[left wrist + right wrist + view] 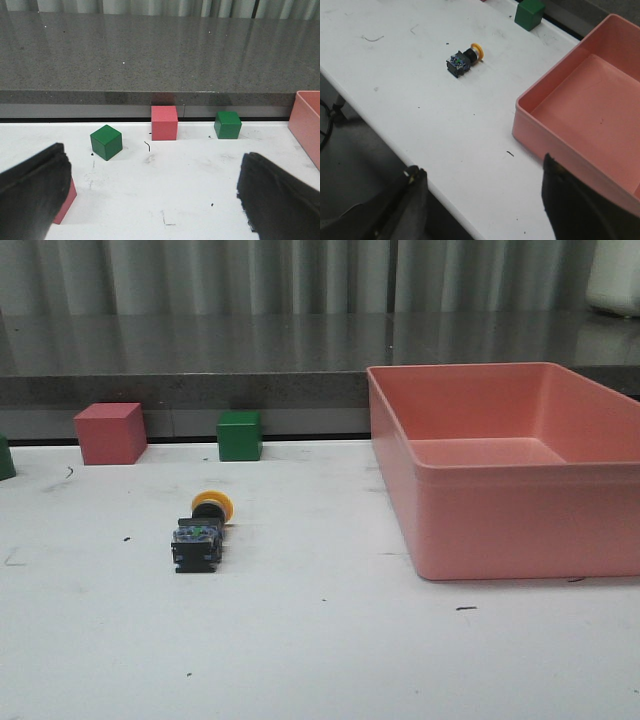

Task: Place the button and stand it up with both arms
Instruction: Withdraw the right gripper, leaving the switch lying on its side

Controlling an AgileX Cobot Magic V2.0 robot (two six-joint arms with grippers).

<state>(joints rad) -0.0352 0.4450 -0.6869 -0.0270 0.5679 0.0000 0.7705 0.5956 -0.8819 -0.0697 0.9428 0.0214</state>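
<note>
The button (201, 532) lies on its side on the white table, left of centre, its yellow cap pointing to the back and its bluish-grey base toward me. It also shows in the right wrist view (463, 58), far from that gripper. My right gripper (482, 200) is open and empty over the table's front edge, next to the bin. My left gripper (152, 192) is open and empty above the table at the left; the button is mostly hidden behind its right finger in its view. Neither arm shows in the front view.
A large pink bin (510, 465) stands on the right side of the table. A pink cube (110, 433) and a green cube (240, 435) sit at the back. Another green cube (106, 142) and a pink cube (66, 200) lie near my left gripper.
</note>
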